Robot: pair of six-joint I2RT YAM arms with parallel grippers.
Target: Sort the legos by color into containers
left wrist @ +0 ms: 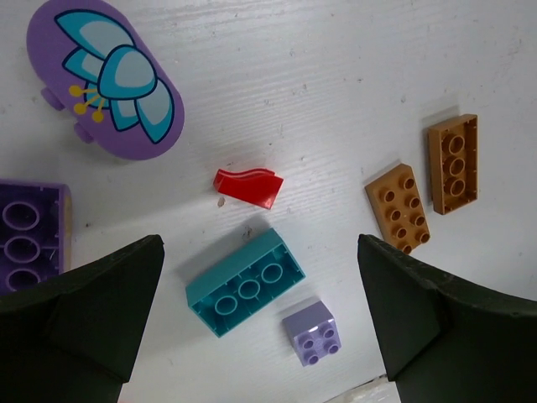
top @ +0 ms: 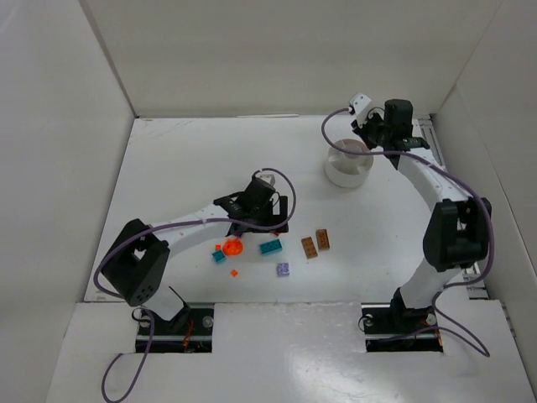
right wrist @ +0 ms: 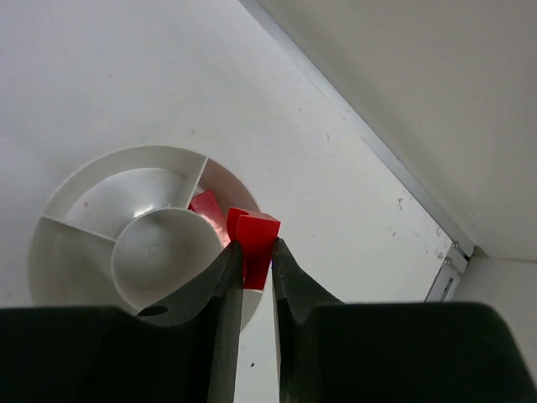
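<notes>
My right gripper (right wrist: 254,256) is shut on a red brick (right wrist: 258,233) and holds it above the rim of the white divided dish (right wrist: 63,252), over a wedge that holds another red piece (right wrist: 205,209). In the top view the right gripper (top: 367,137) hangs over the dish (top: 346,175). My left gripper (left wrist: 258,243) is open and empty, low over the loose legos: a teal brick (left wrist: 245,281), a lilac brick (left wrist: 313,332), a red curved bit (left wrist: 247,186), two brown bricks (left wrist: 398,206), a purple flower-printed oval (left wrist: 105,80) and a purple brick (left wrist: 29,235).
In the top view an orange piece (top: 232,247), a small teal bit (top: 219,256) and a tiny red bit (top: 234,272) lie near the left gripper (top: 252,214). White walls enclose the table on the left, back and right.
</notes>
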